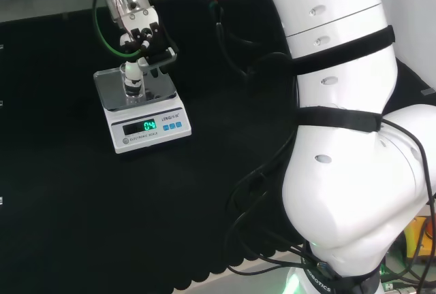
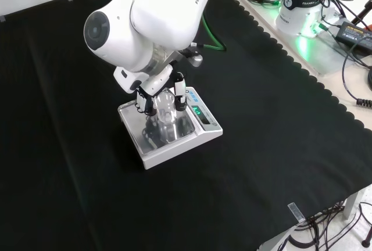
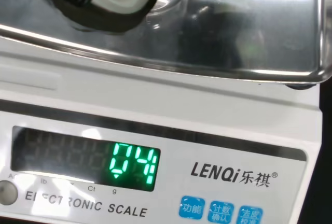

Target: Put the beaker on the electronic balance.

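Black cloth [image 2: 279, 146] covers the bench. Toward its left in the front view sits the white electronic balance [image 2: 174, 143], its square steel pan [image 2: 152, 139] shiny and flat. On the pan stands the small clear glass beaker [image 2: 166, 109], upright, with the hand [image 2: 152, 85] above it, black-and-white fingers [image 2: 181, 93] curled round its sides.

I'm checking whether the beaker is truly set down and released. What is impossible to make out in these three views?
- Whether the beaker's full weight rests on the balance pan: in front and head views the robot hand is still round the glass.
- What the beaker holds: too clear and small in the head view.
- The fingers' contact with the glass: blurred and cut off by the edge in the wrist view.
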Controlling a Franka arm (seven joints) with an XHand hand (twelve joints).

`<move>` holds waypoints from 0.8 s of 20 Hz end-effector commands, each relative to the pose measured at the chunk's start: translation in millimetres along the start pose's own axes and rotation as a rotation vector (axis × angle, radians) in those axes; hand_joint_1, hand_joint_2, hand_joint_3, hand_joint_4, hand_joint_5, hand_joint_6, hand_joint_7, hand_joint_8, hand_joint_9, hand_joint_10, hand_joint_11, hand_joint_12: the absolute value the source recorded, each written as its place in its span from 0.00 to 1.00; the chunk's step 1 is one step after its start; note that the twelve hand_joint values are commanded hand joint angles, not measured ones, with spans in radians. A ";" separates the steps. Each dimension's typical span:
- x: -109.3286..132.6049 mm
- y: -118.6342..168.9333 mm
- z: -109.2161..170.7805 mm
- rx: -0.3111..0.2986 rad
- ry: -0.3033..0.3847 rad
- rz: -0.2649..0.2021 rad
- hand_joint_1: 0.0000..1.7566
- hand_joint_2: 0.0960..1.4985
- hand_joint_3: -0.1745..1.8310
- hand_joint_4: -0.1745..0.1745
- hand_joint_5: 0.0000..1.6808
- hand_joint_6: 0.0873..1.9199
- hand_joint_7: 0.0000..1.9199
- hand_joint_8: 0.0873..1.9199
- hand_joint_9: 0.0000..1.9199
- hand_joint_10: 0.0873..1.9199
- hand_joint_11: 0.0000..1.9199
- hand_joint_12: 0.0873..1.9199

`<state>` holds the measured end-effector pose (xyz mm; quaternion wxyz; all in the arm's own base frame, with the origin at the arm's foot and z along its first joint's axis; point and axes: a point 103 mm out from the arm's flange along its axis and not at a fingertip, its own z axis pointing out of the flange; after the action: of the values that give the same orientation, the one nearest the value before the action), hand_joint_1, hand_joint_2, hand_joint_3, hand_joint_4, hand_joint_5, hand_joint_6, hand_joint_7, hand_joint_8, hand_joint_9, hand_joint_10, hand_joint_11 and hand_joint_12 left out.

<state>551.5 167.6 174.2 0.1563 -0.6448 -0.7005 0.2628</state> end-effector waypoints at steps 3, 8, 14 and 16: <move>15.2 -27.3 -20.0 -0.056 -0.096 0.060 0.44 0.41 0.31 0.00 0.15 0.04 0.10 0.41 0.24 0.32 0.31 0.63; 14.7 -48.8 -39.1 -0.093 -0.121 0.063 0.36 0.39 0.22 0.00 0.01 0.00 0.00 0.14 0.01 0.40 0.12 0.75; 5.6 -80.7 -69.5 -0.113 -0.119 0.074 0.34 0.40 0.17 0.00 0.00 0.00 0.00 0.00 0.00 0.28 0.04 0.79; 1.5 -88.2 -76.5 -0.113 -0.100 0.080 0.33 0.41 0.16 0.00 0.00 0.00 0.00 0.00 0.00 0.28 0.04 0.79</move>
<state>532.6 184.8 259.0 0.0745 -0.6606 -0.7004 0.2597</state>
